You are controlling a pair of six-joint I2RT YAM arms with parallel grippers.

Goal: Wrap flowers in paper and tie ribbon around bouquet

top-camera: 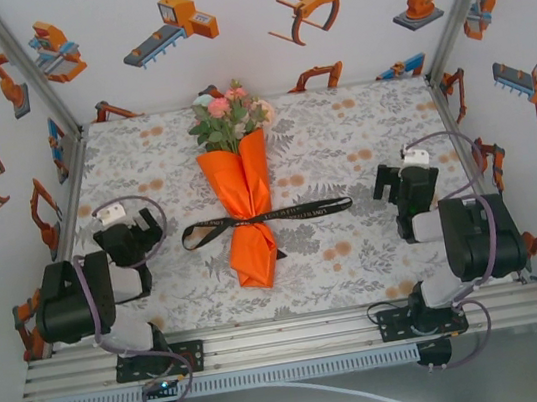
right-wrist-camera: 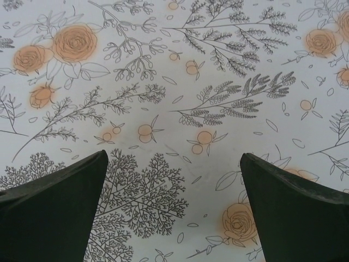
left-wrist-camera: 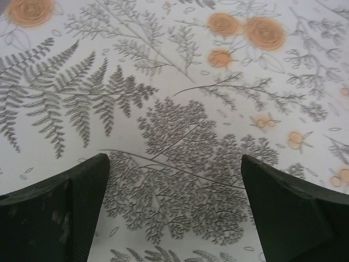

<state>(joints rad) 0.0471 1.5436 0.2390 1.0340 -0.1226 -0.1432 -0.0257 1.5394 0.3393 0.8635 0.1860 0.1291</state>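
- The bouquet [top-camera: 240, 170] lies flat in the middle of the worktop [top-camera: 360, 137], its wide end toward the far wall and its narrow end toward the arms.
- The paper [top-camera: 256, 253] is folded into an orange cone, pinched in below its middle and flaring slightly again at the near tip.
- The flowers [top-camera: 225, 111] stick out of the wide end: pink, peach and pale blooms with green leaves.
- The ribbon [top-camera: 300, 210] crosses the cone at the pinch. One end trails right across the cloth and the other curls into a loop on the left; whether it is knotted is too small to tell.
- The left claw [top-camera: 129, 230] hangs over the cloth to the left of the bouquet, near the ribbon's looped end but apart from it.
- In the left wrist view the left claw [left-wrist-camera: 174, 164] is released, jaws spread wide with bare fern print between them.
- The right claw [top-camera: 405, 183] sits to the right of the bouquet, just beyond the ribbon's right end and not touching it.
- In the right wrist view the right claw [right-wrist-camera: 174, 161] is likewise released, its jaws wide with printed cloth between them.
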